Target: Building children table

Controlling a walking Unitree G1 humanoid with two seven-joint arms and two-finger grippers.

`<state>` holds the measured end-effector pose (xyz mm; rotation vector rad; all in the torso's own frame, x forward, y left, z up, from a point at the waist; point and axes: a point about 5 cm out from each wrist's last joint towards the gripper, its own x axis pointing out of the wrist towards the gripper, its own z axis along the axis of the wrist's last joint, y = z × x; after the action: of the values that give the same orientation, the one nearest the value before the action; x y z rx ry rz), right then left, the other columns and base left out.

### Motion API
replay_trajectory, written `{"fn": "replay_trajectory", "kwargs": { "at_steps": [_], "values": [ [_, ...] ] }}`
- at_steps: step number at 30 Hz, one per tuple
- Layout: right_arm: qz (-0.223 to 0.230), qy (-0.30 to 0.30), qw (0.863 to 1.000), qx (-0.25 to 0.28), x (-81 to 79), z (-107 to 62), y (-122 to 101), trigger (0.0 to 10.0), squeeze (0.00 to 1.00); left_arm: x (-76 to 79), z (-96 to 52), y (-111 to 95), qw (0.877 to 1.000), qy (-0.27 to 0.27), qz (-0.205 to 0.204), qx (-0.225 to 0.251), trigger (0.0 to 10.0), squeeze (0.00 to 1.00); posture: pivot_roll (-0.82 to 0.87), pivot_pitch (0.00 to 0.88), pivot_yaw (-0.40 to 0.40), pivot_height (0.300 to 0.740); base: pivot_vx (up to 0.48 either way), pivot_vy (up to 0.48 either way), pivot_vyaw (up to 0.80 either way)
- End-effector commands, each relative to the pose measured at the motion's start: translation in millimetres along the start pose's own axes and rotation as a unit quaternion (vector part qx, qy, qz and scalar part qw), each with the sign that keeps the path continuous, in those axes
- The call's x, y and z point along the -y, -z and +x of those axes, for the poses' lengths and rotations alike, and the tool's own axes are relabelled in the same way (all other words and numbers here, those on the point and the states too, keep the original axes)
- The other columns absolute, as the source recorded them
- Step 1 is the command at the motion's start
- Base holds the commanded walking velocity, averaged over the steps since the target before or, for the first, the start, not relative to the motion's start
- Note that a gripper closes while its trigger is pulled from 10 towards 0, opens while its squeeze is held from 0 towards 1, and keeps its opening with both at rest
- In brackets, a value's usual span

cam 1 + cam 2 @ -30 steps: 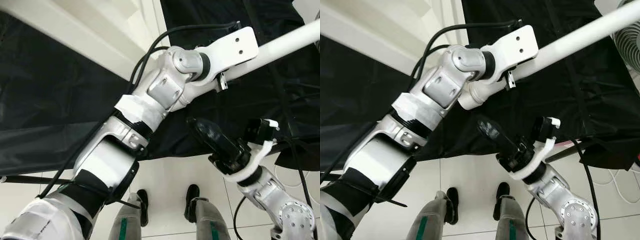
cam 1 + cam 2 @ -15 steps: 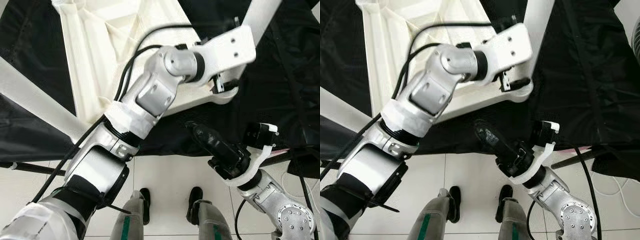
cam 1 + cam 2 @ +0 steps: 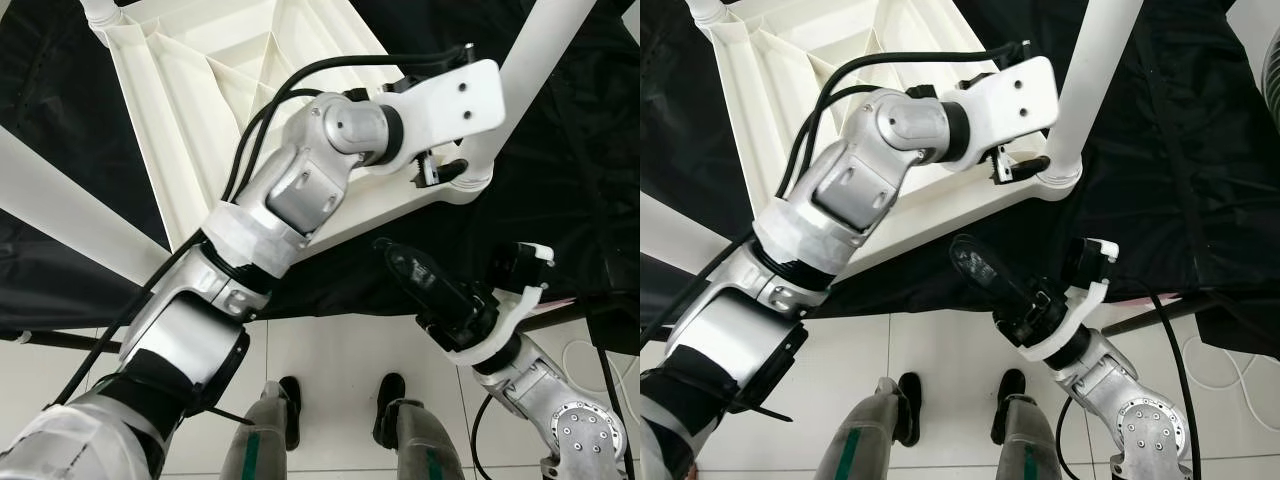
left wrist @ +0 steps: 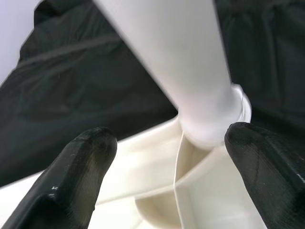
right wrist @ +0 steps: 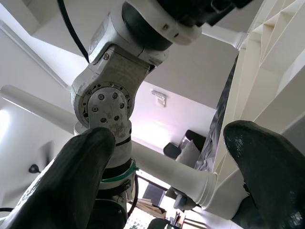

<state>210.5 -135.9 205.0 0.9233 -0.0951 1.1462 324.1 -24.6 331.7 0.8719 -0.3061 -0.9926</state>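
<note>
A white plastic children's table lies upside down on a black cloth, its ribbed underside (image 3: 190,90) facing up. A white round leg (image 3: 535,50) stands in the corner socket (image 3: 470,185). My left gripper (image 3: 445,172) is right at that socket, and in the left wrist view its fingers (image 4: 90,157) stand apart on either side of the leg's base (image 4: 209,119) without closing on it. My right gripper (image 3: 400,262) hovers just below the table's near edge. It is open with nothing between its fingers (image 5: 267,162).
Another white leg (image 3: 60,195) runs along the left. The black cloth (image 3: 560,200) covers the work table around the children's table. White tiles and my own feet (image 3: 385,395) are below. A fan (image 3: 1270,80) and cables (image 3: 590,360) lie at the right.
The table has swung round in view: its ribbed underside now shows, and the leg points steeply up instead of slanting across. The left gripper stays at the leg's base. The right gripper hardly moved.
</note>
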Motion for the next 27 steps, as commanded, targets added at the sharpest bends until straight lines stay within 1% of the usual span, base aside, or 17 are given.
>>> {"fn": "replay_trajectory", "kwargs": {
  "at_steps": [1, 2, 3, 4, 6, 8, 10, 13, 15, 16, 17, 20, 21, 23, 24, 26, 27],
  "values": [
    [-0.002, 0.019, 1.0, -0.005, 4.5, -1.1, 2.1, 10.0, 0.0, 0.2, -5.5, 8.1, 1.0, -0.001, 0.001, -0.012, 10.0, 1.0, 0.05, 0.293, 0.117, 0.74, 0.0, 0.0, 0.0],
    [-0.007, 0.03, 1.0, -0.003, 8.1, 0.9, 1.0, 10.0, 0.0, -4.6, -11.9, 18.9, 0.999, -0.011, 0.0, -0.031, 10.0, 0.0, 0.05, 0.293, 0.113, 0.74, 0.0, 0.0, 0.0],
    [-0.007, 0.03, 1.0, -0.003, 8.1, 0.9, 1.0, 10.0, 0.0, -4.6, -11.9, 18.9, 0.999, -0.011, 0.0, -0.031, 10.0, 0.0, 0.05, 0.293, 0.113, 0.74, 0.0, 0.0, 0.0],
    [-0.011, 0.038, 0.999, 0.0, 11.2, 3.5, -0.2, 10.0, 0.0, -11.4, -19.8, 31.3, 0.998, -0.033, -0.008, -0.054, 10.0, 0.0, 0.05, 0.291, 0.099, 0.74, 0.0, 0.0, 0.0],
    [-0.013, 0.042, 0.999, 0.002, 13.1, 5.2, -1.0, 10.0, 0.0, -15.9, -25.2, 39.0, 0.996, -0.049, -0.014, -0.069, 10.0, 0.0, 0.05, 0.291, 0.099, 0.74, 0.0, 0.0, 0.0],
    [-0.013, 0.042, 0.999, 0.002, 13.1, 5.2, -1.0, 10.0, 0.0, -15.9, -25.2, 39.0, 0.996, -0.049, -0.014, -0.069, 10.0, 0.0, 0.05, 0.291, 0.099, 0.74, 0.0, 0.0, 0.0],
    [-0.037, 0.053, 0.998, -0.004, 17.8, 14.5, -4.5, 10.0, 0.0, -28.1, -45.7, 63.3, 0.986, -0.112, -0.054, -0.111, 10.0, 0.0, 0.05, 0.281, 0.062, 0.74, 0.0, 0.0, 0.0],
    [-0.037, 0.053, 0.998, -0.004, 17.8, 14.5, -4.5, 10.0, 0.0, -28.1, -45.7, 63.3, 0.986, -0.112, -0.054, -0.111, 10.0, 0.0, 0.05, 0.281, 0.062, 0.74, 0.0, 0.0, 0.0],
    [-0.061, 0.048, 0.997, -0.007, 19.8, 26.5, -11.1, 10.0, 0.0, -35.7, -66.0, 82.6, 0.97, -0.172, -0.108, -0.133, 10.0, 0.0, 0.04, 0.274, 0.036, 0.74, 0.0, 0.0, 0.0],
    [-0.061, 0.048, 0.997, -0.007, 19.8, 26.5, -11.1, 10.0, 0.0, -35.7, -66.0, 82.6, 0.97, -0.172, -0.108, -0.133, 10.0, 0.0, 0.04, 0.274, 0.036, 0.74, 0.0, 0.0, 0.0],
    [-0.072, 0.045, 0.996, -0.012, 20.6, 33.0, -13.9, 10.0, 0.0, -36.8, -73.8, 88.4, 0.963, -0.191, -0.135, -0.13, 10.0, 0.0, 0.05, 0.268, 0.02, 0.74, 0.0, 0.0, 0.0],
    [-0.08, 0.043, 0.996, -0.015, 21.1, 37.1, -15.5, 10.0, 0.0, -37.1, -78.5, 91.6, 0.959, -0.202, -0.152, -0.126, 10.0, 0.0, 0.05, 0.268, 0.02, 0.74, 0.0, 0.0, 0.0],
    [-0.09, 0.043, 0.995, -0.021, 22.5, 42.6, -16.6, 10.0, 0.0, -35.5, -84.0, 94.5, 0.955, -0.209, -0.178, -0.113, 10.0, 0.0, 0.05, 0.263, 0.014, 0.74, 0.0, 0.0, 0.0],
    [-0.09, 0.043, 0.995, -0.021, 22.5, 42.6, -16.6, 10.0, 0.0, -35.5, -84.0, 94.5, 0.955, -0.209, -0.178, -0.113, 10.0, 0.0, 0.05, 0.263, 0.014, 0.74, 0.0, 0.0, 0.0],
    [-0.103, 0.046, 0.993, -0.026, 24.3, 47.7, -17.3, 10.0, 0.0, -32.9, -89.3, 95.6, 0.951, -0.214, -0.203, -0.092, 10.0, 0.0, 0.05, 0.25, 0.009, 0.74, 0.0, 0.0, 0.0],
    [-0.103, 0.046, 0.993, -0.026, 24.3, 47.7, -17.3, 10.0, 0.0, -32.9, -89.3, 95.6, 0.951, -0.214, -0.203, -0.092, 10.0, 0.0, 0.05, 0.25, 0.009, 0.74, 0.0, 0.0, 0.0],
    [-0.125, 0.059, 0.99, -0.032, 28.3, 52.6, -17.1, 10.0, 0.0, -24.8, -97.0, 100.6, 0.947, -0.215, -0.223, -0.08, 10.0, 0.0, 0.04, 0.229, 0.005, 0.74, 0.0, 0.0, 0.0]
  ]
}}
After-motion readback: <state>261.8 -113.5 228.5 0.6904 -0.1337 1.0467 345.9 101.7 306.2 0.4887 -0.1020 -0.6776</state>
